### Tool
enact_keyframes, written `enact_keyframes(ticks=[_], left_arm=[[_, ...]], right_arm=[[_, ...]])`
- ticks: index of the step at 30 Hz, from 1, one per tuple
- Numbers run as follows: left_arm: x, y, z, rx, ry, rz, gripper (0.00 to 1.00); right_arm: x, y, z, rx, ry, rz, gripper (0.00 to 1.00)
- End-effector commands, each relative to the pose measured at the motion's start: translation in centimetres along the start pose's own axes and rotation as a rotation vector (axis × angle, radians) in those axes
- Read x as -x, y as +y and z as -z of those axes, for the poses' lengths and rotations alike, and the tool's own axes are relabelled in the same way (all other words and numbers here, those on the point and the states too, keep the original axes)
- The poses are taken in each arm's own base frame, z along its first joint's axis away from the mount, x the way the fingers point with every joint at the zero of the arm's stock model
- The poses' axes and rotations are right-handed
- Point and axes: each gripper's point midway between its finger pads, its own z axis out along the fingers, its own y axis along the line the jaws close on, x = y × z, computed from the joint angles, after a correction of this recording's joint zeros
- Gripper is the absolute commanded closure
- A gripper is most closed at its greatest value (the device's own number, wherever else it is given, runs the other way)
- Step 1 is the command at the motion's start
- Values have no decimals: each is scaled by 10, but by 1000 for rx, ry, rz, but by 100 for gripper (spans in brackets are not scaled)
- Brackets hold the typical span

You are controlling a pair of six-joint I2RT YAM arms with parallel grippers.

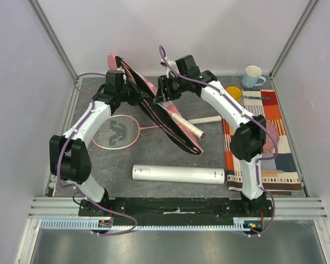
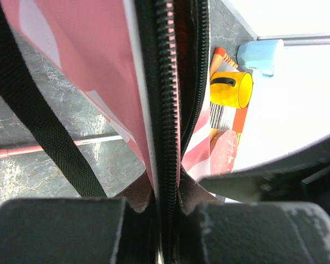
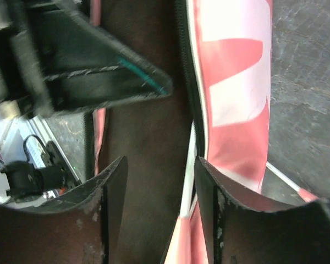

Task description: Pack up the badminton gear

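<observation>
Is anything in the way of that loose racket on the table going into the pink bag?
Yes. The pink bag itself crosses over the shaft of the loose racket, its grip on the other side. Another racket's white handle also sticks out of the bag's opening.

The dark marbled bench (image 1: pixel 154 154) carries a long white tube (image 1: pixel 179 174) lying crosswise near the front and a pink-framed racket (image 1: pixel 116 132) flat at the left. A striped orange cloth (image 1: pixel 264 137) runs along the right edge. A pale blue cup (image 1: pixel 253 76) stands in the back right corner. The yellow cup (image 1: pixel 234 92) beside it may sit on the cloth's corner.
</observation>
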Motion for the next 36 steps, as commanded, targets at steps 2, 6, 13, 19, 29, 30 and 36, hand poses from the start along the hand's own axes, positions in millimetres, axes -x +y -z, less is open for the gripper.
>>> enact_keyframes(ticks=[2,6,13,19,29,30,36], left_arm=[[14,-34,7,-94,-31,-25,98],[11,-27,5,-83,-24,-40,98],[-3,-25,0,-132,28,-55,98],[-4,-24,-1,-136,29,-59,98],[-3,-24,0,-131,19,-64,98],[-1,-23,0,-128,14,-67,98],[-8,-20,-5,-100,2,-101,98]], right_arm=[[-3,27,79,-46,-38,186,37],[-23,33,116,-73,-50,223,33],[-93,13,132,-97,80,198,30],[-129,3,136,-204,144,249,33],[-143,20,132,-210,154,227,65],[-135,25,133,-211,120,203,72],[-98,59,138,-145,24,62,100]])
